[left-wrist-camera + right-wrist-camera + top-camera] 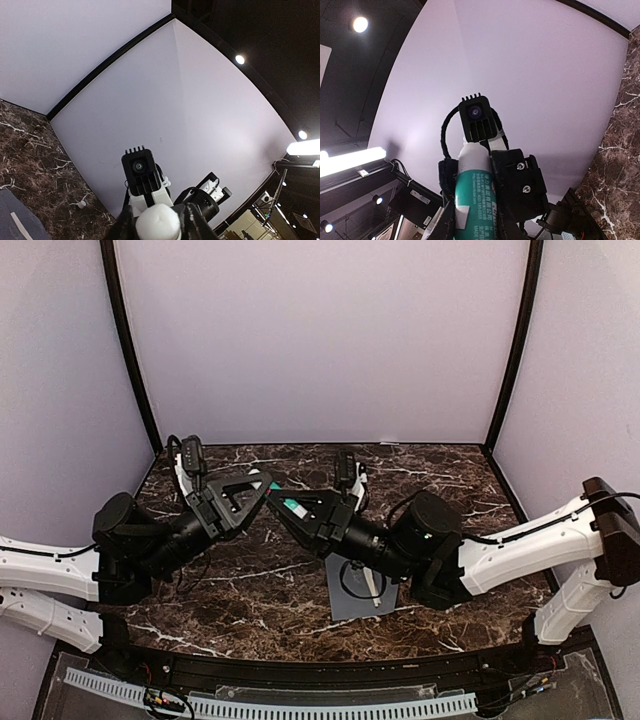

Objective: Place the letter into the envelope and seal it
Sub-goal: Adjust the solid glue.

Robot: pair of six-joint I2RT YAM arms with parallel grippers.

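The left gripper is opening around the white cap of a glue stick, and the right gripper is clamped round its teal body. The 2 arms meet nose to nose in the air above the marble table. The likely step is letting go of the cap. If the left fingers catch on the cap as they draw away, the smooth tube could slip or twist in the right fingers. A pull off the tube's axis could lever the stick out of the grip altogether. A dropped stick would land near or on the envelope. It lies flat on the table under the right forearm, well below the grippers, and the arm's slack cable hangs just above it and could drag it. Its long axis seems to run roughly near to far, slightly tilted. The arm hides too much to tell which way the flap points, and no letter can be made out.
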